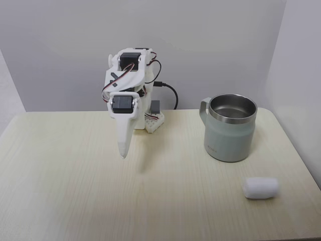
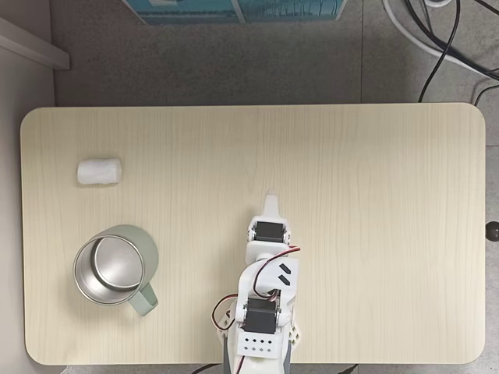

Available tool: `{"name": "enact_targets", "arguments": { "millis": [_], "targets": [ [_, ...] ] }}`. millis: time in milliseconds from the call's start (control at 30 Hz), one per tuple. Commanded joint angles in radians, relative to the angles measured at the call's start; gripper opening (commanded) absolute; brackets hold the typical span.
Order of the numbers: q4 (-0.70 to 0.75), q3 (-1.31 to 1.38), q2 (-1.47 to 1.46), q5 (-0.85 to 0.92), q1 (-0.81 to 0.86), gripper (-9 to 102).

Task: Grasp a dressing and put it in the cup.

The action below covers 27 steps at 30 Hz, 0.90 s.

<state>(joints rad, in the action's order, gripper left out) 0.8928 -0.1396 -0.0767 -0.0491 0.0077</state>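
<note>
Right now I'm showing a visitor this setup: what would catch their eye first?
Likely the white arm, folded at the table's back edge with its claw pointing down, seemingly closed. Then the grey-green mug, upright and empty, to the right in the front-facing fixed view. The small white roll lies beside it, nearer the camera.

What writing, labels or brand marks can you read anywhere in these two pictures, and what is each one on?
No text can be read.
Pale grey-green steel-lined mug: a small dark logo low on its side, too small and blurred to read.
White fuzzy roll of dressing: no marking.
White plastic robot arm: no label visible.
Blue box at the top edge: no legible print.
</note>
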Motion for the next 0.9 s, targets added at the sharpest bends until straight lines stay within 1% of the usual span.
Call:
{"name": "enact_targets", "arguments": {
  "millis": [0,200,300,433,567,733,867],
  "targets": [
    [-0.015,-0.008,-0.009,-0.011,0.008,0],
    [-0.046,-0.063,-0.009,-0.031,0.017,0],
    [-0.041,-0.14,-0.009,-0.031,0.014,0],
    [0.021,-0.308,-0.009,-0.021,-0.02,0],
    [0.077,-0.488,0.032,-0.002,-0.095,0],
    [0.17,-0.775,0.27,-0.038,-0.164,1],
    [0.296,-1.011,0.43,-0.077,-0.25,4]
  ]
}}
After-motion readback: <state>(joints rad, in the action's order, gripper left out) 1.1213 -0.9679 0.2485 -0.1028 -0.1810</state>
